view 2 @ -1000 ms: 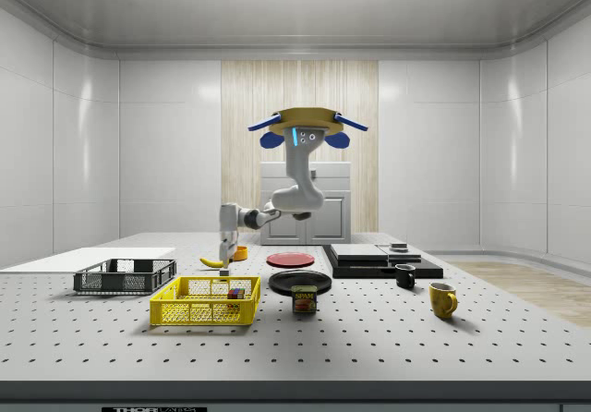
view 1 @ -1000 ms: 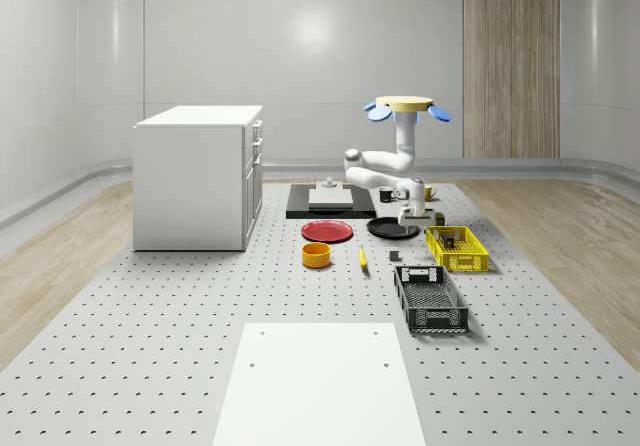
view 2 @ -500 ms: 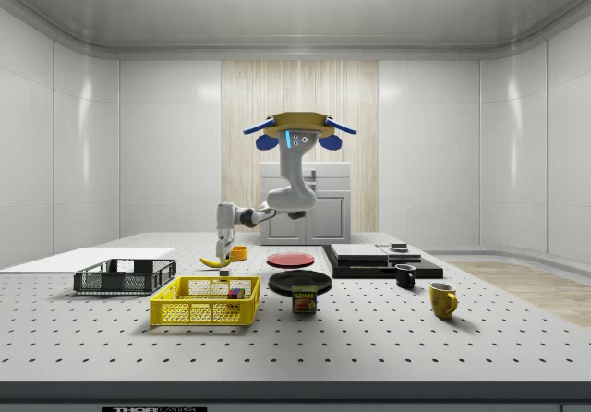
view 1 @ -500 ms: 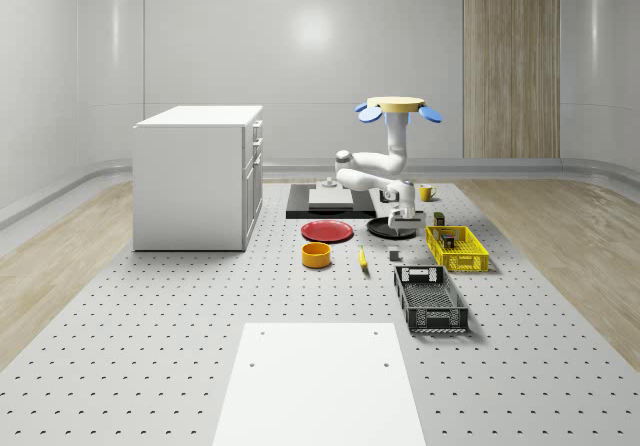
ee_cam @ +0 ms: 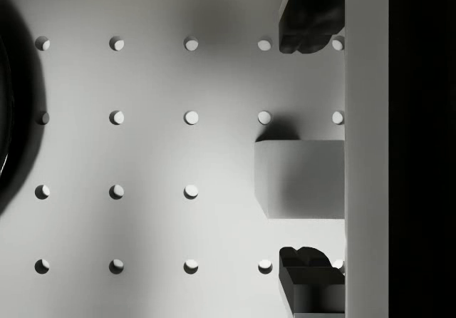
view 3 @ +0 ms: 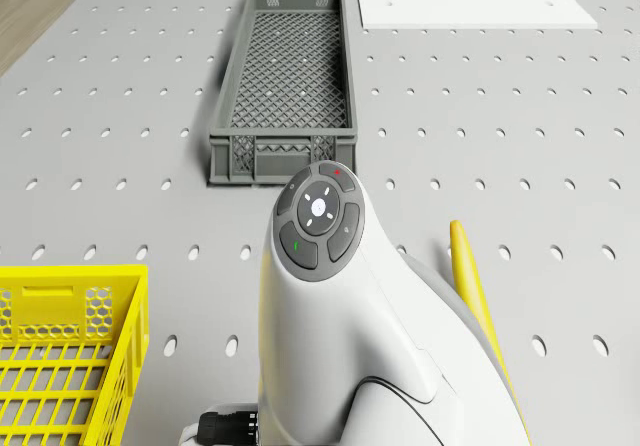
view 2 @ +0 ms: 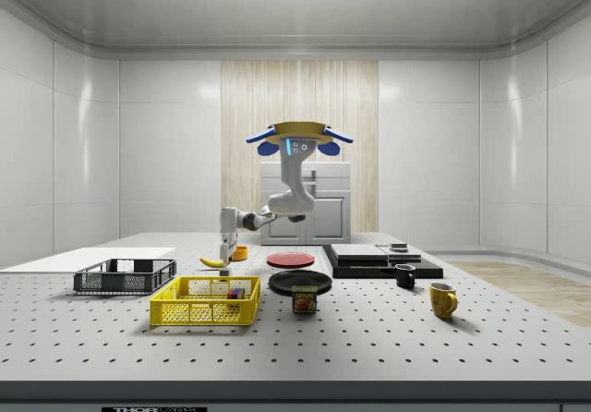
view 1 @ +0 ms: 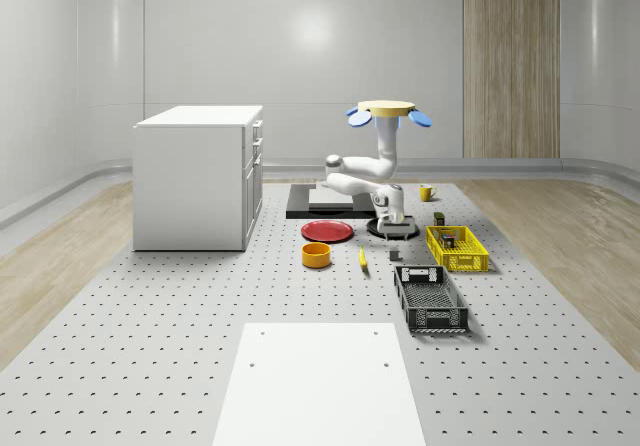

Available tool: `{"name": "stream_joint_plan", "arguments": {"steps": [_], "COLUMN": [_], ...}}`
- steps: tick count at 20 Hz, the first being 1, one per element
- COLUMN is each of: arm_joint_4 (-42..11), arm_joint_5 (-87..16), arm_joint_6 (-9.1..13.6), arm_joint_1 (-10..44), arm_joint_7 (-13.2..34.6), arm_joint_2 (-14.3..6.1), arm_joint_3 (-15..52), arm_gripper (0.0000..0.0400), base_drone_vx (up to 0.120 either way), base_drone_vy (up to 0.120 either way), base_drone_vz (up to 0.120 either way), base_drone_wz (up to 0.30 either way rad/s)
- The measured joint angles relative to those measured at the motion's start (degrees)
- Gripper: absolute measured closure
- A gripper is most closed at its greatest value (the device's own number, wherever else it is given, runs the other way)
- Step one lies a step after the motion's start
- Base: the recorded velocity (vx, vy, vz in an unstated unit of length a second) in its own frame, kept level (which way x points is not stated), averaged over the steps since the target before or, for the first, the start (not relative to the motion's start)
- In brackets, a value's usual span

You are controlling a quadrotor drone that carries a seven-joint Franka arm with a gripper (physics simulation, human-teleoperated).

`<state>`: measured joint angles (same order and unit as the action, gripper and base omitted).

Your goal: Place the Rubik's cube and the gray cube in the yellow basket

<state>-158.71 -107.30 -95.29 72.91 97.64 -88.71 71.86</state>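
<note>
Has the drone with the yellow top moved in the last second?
Yes. In the whole-scene view the drone has shifted toward that view's left, nearer the white cabinet, carrying its gripper away from the yellow basket.

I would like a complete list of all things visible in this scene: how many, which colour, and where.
gray cube: one, gray, on the table, between the tool's fingers
Rubik's cube: one, multicoloured, inside the yellow basket
yellow basket: one, yellow, beside the crate
crate: one, dark gray, on the table
red plate: one, red, near the cabinet
black plate: one, black, behind the basket in the side view
bowl: one, orange, beside the banana
banana: one, yellow, on the table
mugs: two, yellow and black
cabinet: one, white
drone: hovers above the table
tool: open, around the gray cube
</note>
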Motion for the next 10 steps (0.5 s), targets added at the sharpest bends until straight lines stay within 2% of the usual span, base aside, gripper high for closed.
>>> {"name": "stream_joint_plan", "arguments": {"steps": [1, 3, 10], "arm_joint_4": [0.00, 0.00, 0.49], "arm_joint_5": [0.00, -0.01, -1.45], "arm_joint_6": [0.01, 0.03, -0.53], "arm_joint_1": [0.00, -0.01, 0.27], "arm_joint_7": [0.00, -0.01, -0.01], "arm_joint_2": [0.01, 0.04, 0.17], "arm_joint_3": [0.00, 0.00, -1.52], "arm_gripper": [0.0000, 0.0000, 0.0000], "base_drone_vx": [0.000, 0.000, 0.000], "base_drone_vy": [-0.120, -0.100, 0.000], "base_drone_vz": [-0.120, -0.020, 0.000], "base_drone_wz": [0.000, 0.000, 0.000]}}
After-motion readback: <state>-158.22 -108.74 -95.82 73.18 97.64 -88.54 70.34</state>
